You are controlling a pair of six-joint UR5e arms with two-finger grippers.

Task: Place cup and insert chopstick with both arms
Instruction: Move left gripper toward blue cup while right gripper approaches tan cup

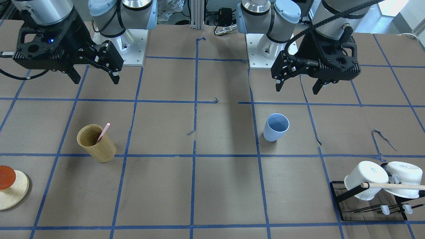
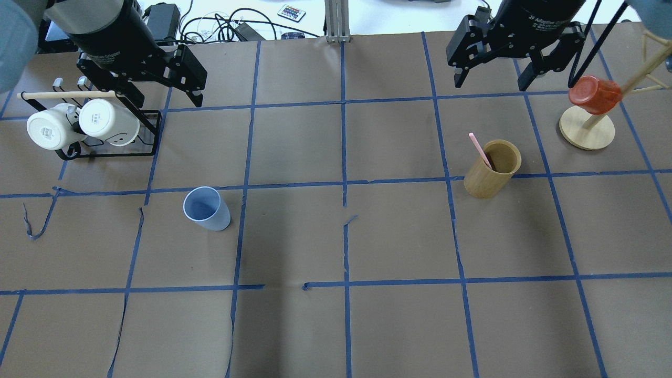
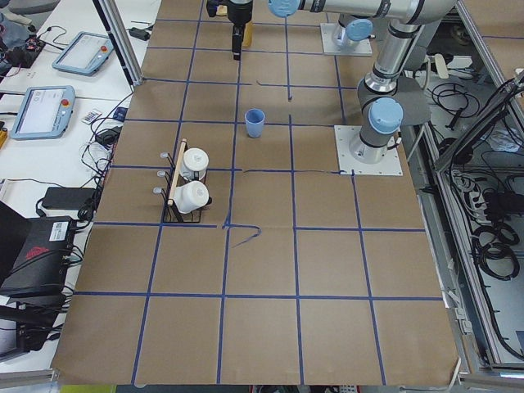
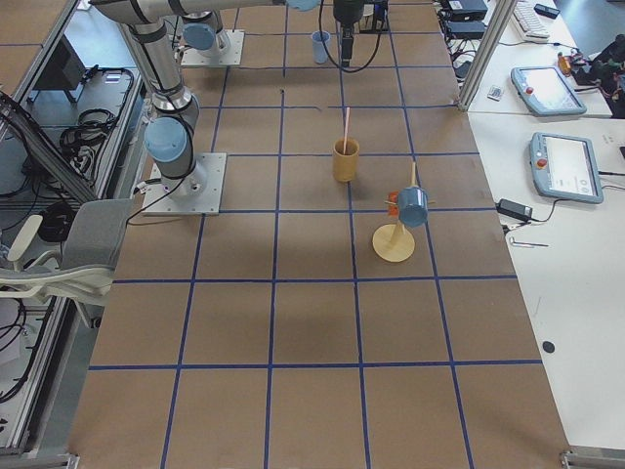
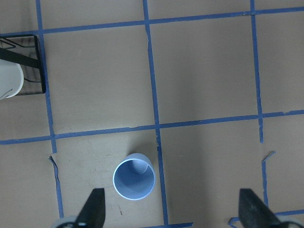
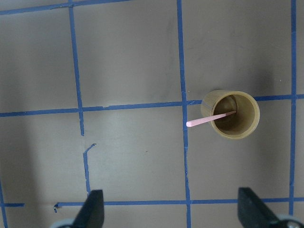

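The light-blue cup (image 2: 207, 209) stands upright and empty on the table's left half; it also shows in the front view (image 1: 276, 127) and the left wrist view (image 5: 134, 176). The pale-pink chopstick (image 2: 479, 148) leans in a tan wooden cup (image 2: 491, 170) on the right half, as the front view (image 1: 103, 131) and right wrist view (image 6: 206, 119) also show. My left gripper (image 2: 168, 102) hangs open and empty, high above the table beyond the blue cup. My right gripper (image 2: 491, 85) hangs open and empty, high beyond the wooden cup.
A black rack with two white mugs (image 2: 107, 121) and a light-wood dowel stands at the far left, under my left gripper's side. A red cup (image 2: 593, 94) hangs on a wooden stand (image 2: 587, 131) at the far right. Blue tape lines grid the brown table.
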